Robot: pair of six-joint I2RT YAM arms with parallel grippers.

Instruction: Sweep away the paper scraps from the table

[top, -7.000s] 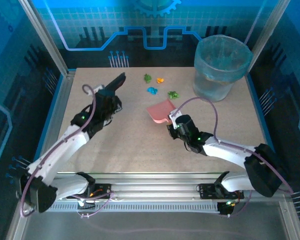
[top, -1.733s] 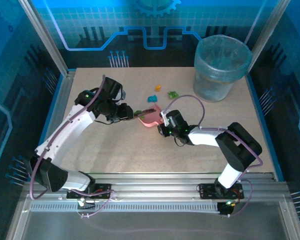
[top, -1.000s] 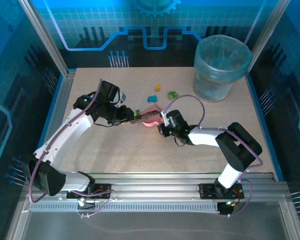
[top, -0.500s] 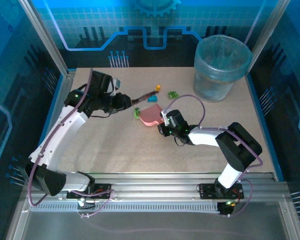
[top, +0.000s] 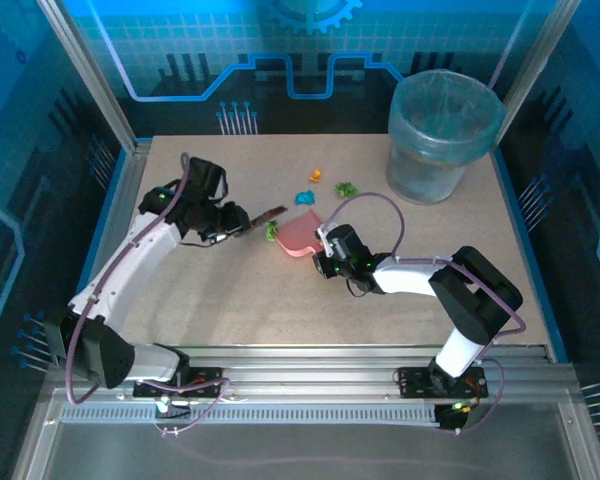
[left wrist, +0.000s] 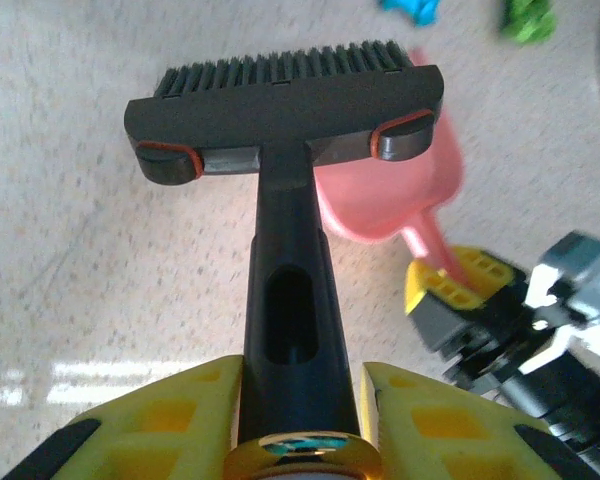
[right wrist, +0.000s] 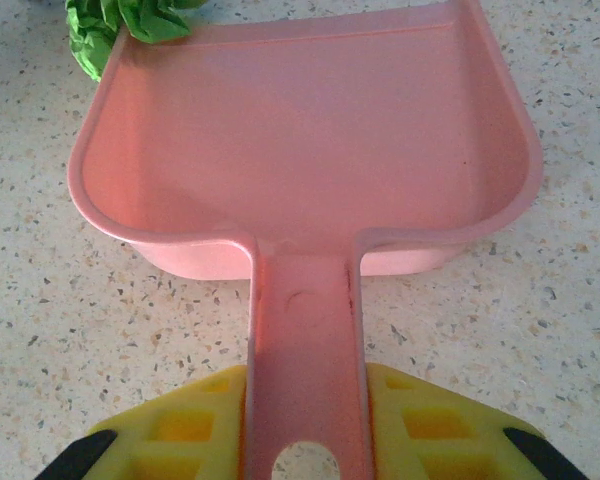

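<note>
Left pincer (left wrist: 300,405) pinches a brush (left wrist: 285,95), right pincer (right wrist: 300,420) a pink dustpan (right wrist: 300,150); featherlight crumpled paper scraps (right wrist: 105,35) just ahead probably suit bristle-nudging, not grasping.

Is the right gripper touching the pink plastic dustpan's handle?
Touching. Right wrist view: the right gripper squeezes the pink plastic dustpan by its handle, both sides.

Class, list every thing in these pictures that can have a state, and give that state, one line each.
left tool, shut on the brush handle
right tool, shut on the dustpan handle
brush, held, bristles pointing away from the tool
dustpan, held, empty
paper scraps, loose on the table, none in the dustpan
bin, upright, open at the top
</note>
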